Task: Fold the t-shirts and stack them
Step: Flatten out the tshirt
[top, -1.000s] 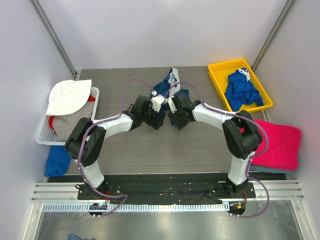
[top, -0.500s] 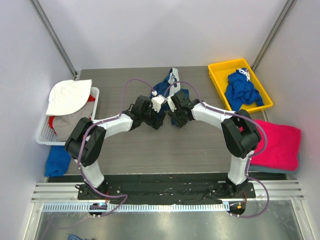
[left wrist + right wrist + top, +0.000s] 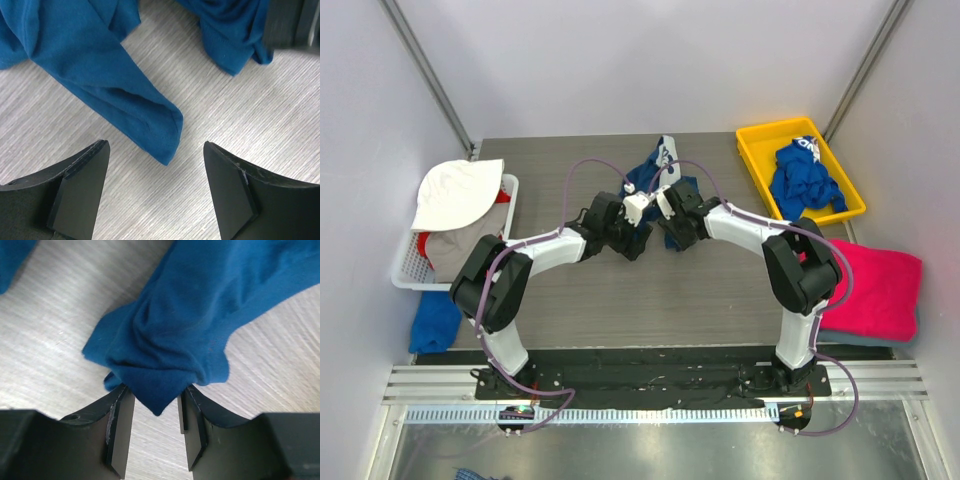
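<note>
right gripper [image 3: 155, 395] is nudged to 1 o'clock | blue shirt [image 3: 190, 325] corner is enclosed by its jaws, grip unclear | left gripper [image 3: 155, 150] is open | pick-up is begun

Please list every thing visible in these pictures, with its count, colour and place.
table: 1, grey, under everything
dark blue t-shirt: 1, white print, crumpled, far centre
tray: 1, yellow, far right
royal-blue t-shirt: 1, white lettering, in tray
pink t-shirt: 1, folded, right edge
basket: 1, white, left edge
cloths: 3, white, red, beige, in the basket
blue cloth: 1, left edge, before the basket
left gripper: 1, black, open, by dark blue t-shirt
right gripper: 1, black, flanking that shirt's bunched fold
</note>
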Motion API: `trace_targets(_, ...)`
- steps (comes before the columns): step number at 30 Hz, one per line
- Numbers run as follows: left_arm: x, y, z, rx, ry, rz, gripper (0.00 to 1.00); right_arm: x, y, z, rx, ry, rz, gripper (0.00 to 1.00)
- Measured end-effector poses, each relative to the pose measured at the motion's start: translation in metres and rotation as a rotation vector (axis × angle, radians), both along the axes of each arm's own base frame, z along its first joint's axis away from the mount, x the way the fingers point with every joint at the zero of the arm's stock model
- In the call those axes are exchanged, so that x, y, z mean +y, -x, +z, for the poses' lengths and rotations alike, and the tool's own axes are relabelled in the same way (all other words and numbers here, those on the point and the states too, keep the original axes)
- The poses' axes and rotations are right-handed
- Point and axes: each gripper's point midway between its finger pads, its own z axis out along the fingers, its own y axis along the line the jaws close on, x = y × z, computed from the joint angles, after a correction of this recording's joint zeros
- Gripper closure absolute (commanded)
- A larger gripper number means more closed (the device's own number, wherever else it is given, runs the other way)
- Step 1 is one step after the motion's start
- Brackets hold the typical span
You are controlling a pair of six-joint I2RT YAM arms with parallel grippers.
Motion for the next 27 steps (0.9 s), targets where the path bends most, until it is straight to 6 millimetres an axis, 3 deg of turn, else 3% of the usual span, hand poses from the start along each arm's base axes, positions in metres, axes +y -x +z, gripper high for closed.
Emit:
trace_targets(17, 0.003, 0.005, -0.009, 0.03, -0.021, -0.001, 0.2, -0.013, -0.012, 0.015, -0.065, 0.014, -0.039, 0.55)
trace_targets(27, 0.003, 0.005, -0.009, 0.03, -0.022, -0.001, 0.2, -0.03, -0.013, 0.007, -0.052, 0.025, -0.069, 0.59)
